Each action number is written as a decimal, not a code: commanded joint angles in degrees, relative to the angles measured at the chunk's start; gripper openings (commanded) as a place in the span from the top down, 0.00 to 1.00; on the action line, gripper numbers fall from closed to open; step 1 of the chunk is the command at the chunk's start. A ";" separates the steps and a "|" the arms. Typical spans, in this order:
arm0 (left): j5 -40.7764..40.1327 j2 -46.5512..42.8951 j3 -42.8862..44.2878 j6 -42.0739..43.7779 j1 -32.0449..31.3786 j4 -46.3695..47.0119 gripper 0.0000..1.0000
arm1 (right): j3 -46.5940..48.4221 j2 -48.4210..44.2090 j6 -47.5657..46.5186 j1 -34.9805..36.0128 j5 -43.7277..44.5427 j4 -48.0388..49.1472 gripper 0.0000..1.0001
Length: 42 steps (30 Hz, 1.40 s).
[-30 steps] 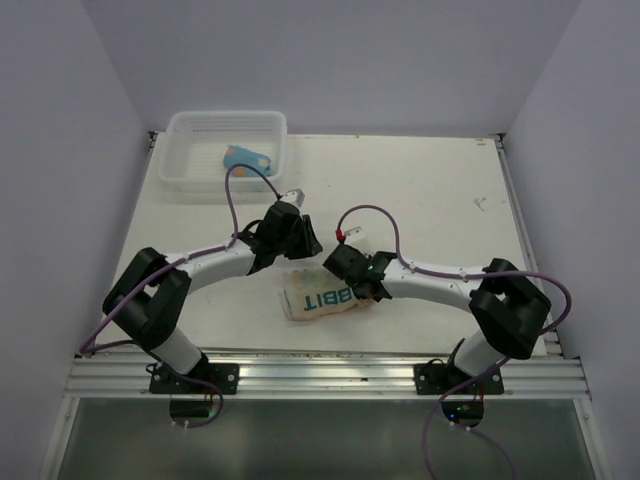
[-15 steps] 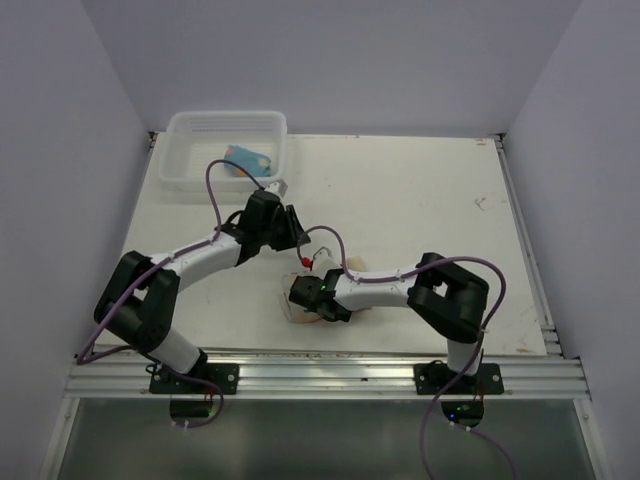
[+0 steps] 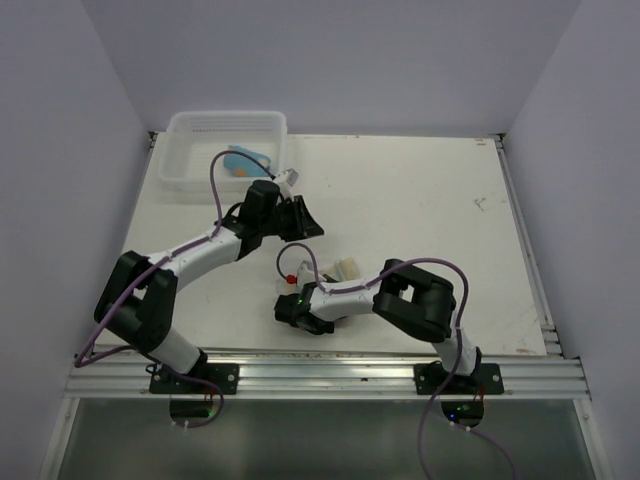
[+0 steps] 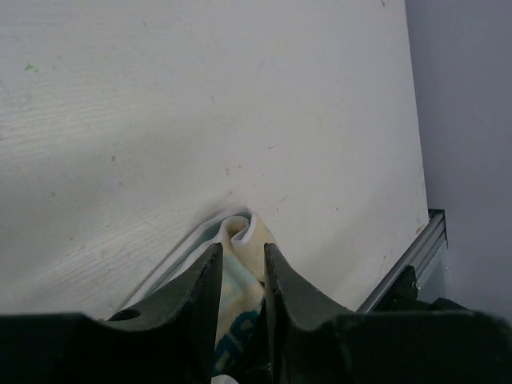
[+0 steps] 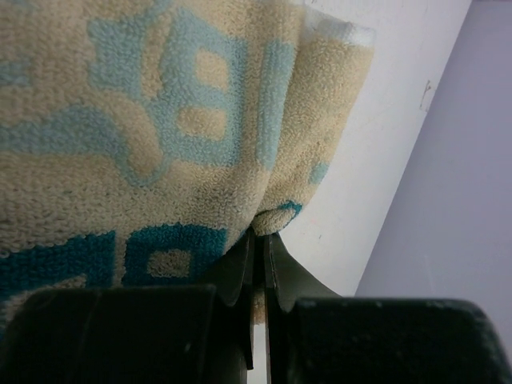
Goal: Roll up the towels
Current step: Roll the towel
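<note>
**Overhead.** White counter (image 3: 420, 220), scuffed in places, boxed in by pale lilac walls (image 3: 330, 60) on three sides. A metal rail (image 3: 330, 375) runs along the near edge. A white slatted basket (image 3: 180, 175) sits at the far left corner.
- The blue towel (image 3: 247, 158) lies inside the basket as a small bundle, long axis roughly left to right. Its pattern is too small for me to read.
- The cream towel (image 3: 347, 268) sits near the front middle of the counter, mostly hidden under the right arm (image 3: 415, 295), which is folded back across it. Only pale scraps show, so I cannot give its long axis from here.
- The right tool's fingers are low at the right part of the cloth.
- The left tool (image 3: 300, 218) hangs near the basket's near right corner, apart from the cream towel.

**Left wrist.** Bare counter runs away to the wall on the right, with the rail corner at lower right. The jaws stand a little apart with nothing clamped. Through the gap I see the cream towel lying on the counter. A rounded fold points away from me, a white hem runs along its left side, and teal print shows lower down.

**Right wrist.** The cream towel fills the view: looped terry with big teal letters, paler above and darker below. The jaws are closed to a thin slit, pinching a tuck at the cloth's edge. Counter and lilac wall show at right.
</note>
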 commanded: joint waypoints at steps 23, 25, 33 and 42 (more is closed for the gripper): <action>23.95 16.41 1.79 -6.73 -5.79 22.73 0.73 | 0.03 4.44 -2.41 1.07 -1.73 4.81 1.00; 23.87 17.11 1.44 -6.65 -6.31 23.08 0.75 | -0.05 4.53 -2.41 1.07 -1.73 4.81 1.00; 23.43 20.54 0.74 -6.12 -7.81 23.61 0.75 | 0.56 5.58 -2.67 1.07 -2.79 5.69 1.00; 21.32 24.58 -0.31 -2.61 -6.32 20.89 0.77 | -0.93 4.36 -1.36 0.98 -1.91 6.66 1.00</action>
